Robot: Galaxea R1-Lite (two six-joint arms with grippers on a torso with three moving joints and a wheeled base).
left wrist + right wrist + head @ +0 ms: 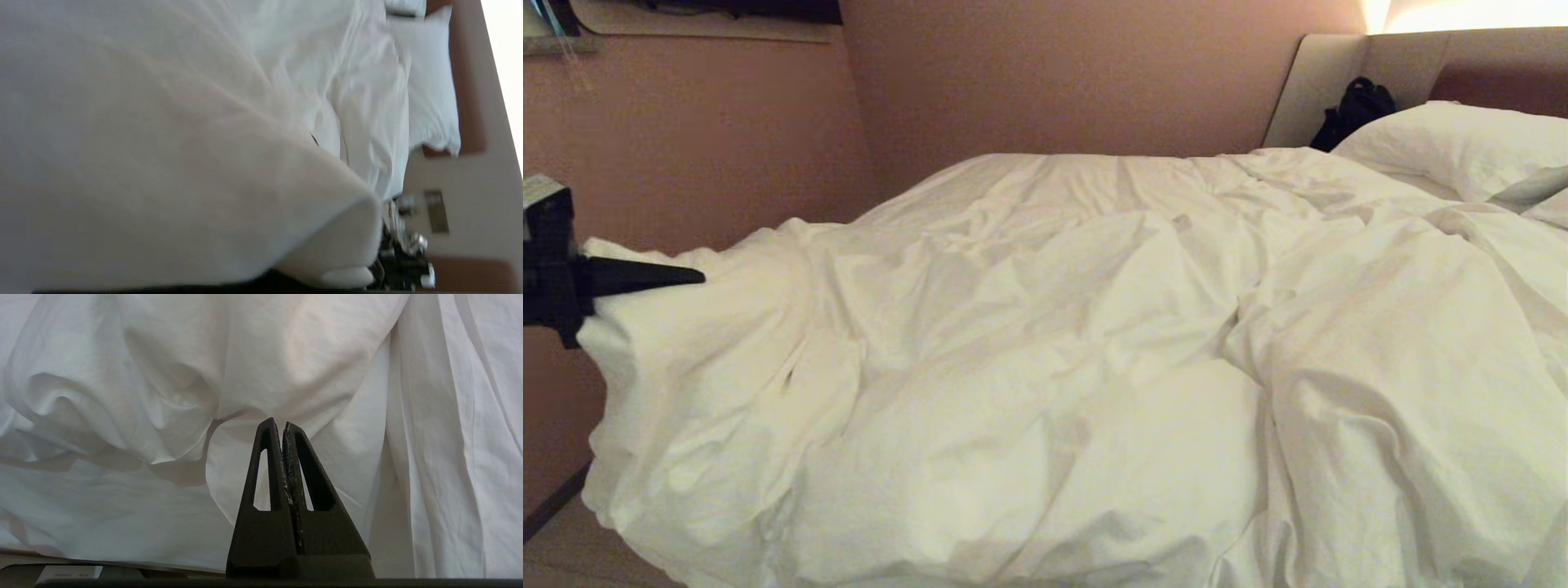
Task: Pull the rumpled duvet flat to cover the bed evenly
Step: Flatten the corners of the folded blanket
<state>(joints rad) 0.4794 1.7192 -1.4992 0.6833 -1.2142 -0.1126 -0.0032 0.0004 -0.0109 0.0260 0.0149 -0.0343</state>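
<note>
Nearest us, our right gripper (282, 424) sits pinched together on nothing, its black fingertips just before hanging folds of the thick, creased white cotton duvet (1045, 351). Our left gripper (690, 278) clamps that duvet's foot-end corner, lifted at the far left. Outward, it lies rumpled over the wide bed (1319, 90), reaching the plump white pillow (1462, 143) beside a black bag (1356, 110).

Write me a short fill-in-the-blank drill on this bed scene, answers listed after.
1. The left gripper is shut on a corner of the ____.
2. The right gripper holds nothing; its fingers are ____.
3. The duvet lies ____, not smoothed flat.
4. Beside the pillow, against the headboard, sits a bag coloured ____.

Answers: duvet; shut; rumpled; black
</note>
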